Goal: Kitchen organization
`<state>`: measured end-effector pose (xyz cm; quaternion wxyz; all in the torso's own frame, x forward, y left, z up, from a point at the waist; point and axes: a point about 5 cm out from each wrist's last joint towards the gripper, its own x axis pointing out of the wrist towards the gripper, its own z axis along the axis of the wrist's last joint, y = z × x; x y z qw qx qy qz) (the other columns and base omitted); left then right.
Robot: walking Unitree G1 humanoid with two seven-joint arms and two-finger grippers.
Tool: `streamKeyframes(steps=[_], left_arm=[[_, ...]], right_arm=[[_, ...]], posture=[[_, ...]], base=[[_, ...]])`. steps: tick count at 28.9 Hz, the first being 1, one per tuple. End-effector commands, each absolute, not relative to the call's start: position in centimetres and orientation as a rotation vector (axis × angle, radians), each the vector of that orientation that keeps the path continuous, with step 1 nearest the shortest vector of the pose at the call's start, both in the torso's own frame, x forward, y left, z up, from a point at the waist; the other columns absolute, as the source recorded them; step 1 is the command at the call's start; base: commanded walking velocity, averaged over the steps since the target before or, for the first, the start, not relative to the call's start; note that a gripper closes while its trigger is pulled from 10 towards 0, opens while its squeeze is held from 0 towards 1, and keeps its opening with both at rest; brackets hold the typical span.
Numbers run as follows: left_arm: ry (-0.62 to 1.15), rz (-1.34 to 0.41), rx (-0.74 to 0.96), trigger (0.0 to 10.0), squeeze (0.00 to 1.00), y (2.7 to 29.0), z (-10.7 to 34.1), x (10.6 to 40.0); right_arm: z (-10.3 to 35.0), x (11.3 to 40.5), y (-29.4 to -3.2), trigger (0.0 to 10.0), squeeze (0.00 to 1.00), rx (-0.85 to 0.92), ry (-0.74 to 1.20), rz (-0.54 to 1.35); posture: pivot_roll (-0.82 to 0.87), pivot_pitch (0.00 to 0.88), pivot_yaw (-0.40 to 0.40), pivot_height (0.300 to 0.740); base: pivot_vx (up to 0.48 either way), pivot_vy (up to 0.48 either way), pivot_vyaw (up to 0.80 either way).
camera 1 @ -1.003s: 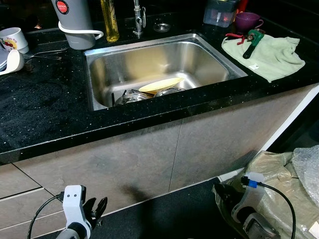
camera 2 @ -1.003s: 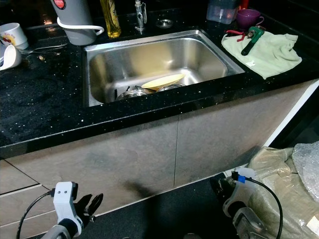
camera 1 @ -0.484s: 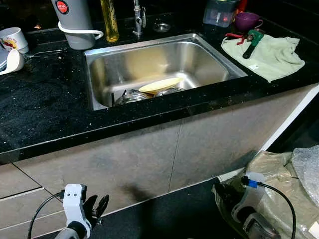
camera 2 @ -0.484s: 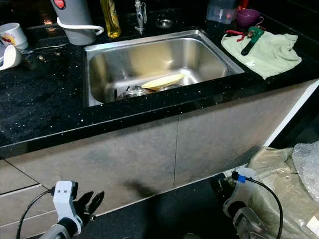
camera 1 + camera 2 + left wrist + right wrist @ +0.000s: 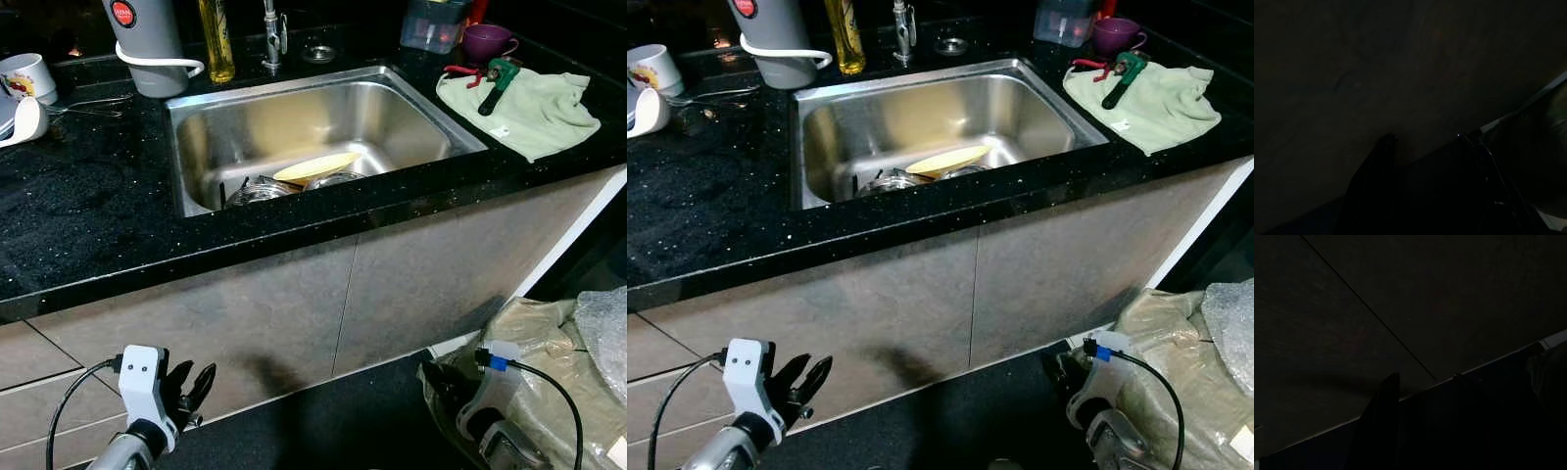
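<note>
A steel sink (image 5: pixel 411 103) is set in the black counter (image 5: pixel 88 206). Inside it lie a pale yellow plate (image 5: pixel 315 166) and metal bowls (image 5: pixel 257 190). On the counter's right, a light green towel (image 5: pixel 534 108) carries a green-handled tool (image 5: pixel 495 80). White mugs (image 5: pixel 24 76) stand at the far left. My left gripper (image 5: pixel 191 384) hangs low before the cabinet front, fingers spread and holding nothing. My right gripper (image 5: pixel 437 378) also hangs low, near the floor on the right. The dark right wrist view has its two fingertips (image 5: pixel 1389 382) apart with nothing between them.
A grey jug (image 5: pixel 147 44), an oil bottle (image 5: pixel 216 39) and the tap (image 5: pixel 271 34) stand behind the sink. A purple cup (image 5: pixel 487 41) and a plastic box (image 5: pixel 431 24) are at the back right. Stuffed plastic bags (image 5: pixel 568 352) lie on the floor at the right.
My left arm has risen slightly, its fingers still spread. The right arm and the things on the counter have not moved.
</note>
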<state>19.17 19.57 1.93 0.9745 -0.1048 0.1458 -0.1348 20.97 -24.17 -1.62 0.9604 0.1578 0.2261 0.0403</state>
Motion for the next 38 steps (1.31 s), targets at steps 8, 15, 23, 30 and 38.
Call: streamKeyframes(steps=[8,15,23,30,38], left_arm=[[0.266,-0.274,-0.263,10.0,0.0,18.4,3.4,19.8],[0.28,-0.254,-0.286,10.0,0.0,18.1,3.3,19.5],[0.286,-0.247,-0.288,10.0,0.0,18.1,3.5,19.4],[0.288,-0.241,-0.288,10.0,0.0,18.1,3.6,19.4],[0.283,-0.229,-0.293,10.0,0.0,17.9,3.8,19.5]], right_arm=[[-1.8,20.8,-24.3,10.0,0.0,0.319,0.464,0.081],[-1.9,20.8,-24.3,10.0,0.0,0.32,0.466,0.083],[-1.9,20.7,-24.3,10.0,0.0,0.32,0.466,0.083],[-1.9,20.8,-24.3,10.0,0.0,0.321,0.465,0.082],[-1.9,20.9,-24.3,10.0,0.0,0.32,0.463,0.083]], posture=[[-0.07,0.067,0.023,0.732],[-0.07,0.063,0.021,0.732],[-0.07,0.066,0.021,0.732],[-0.07,0.071,0.023,0.732],[-0.1,0.073,0.022,0.732]], base=[[0.0,0.0,0.0],[0.0,0.0,0.0],[0.0,0.0,0.0],[0.0,0.0,0.0],[0.0,0.0,0.0]])
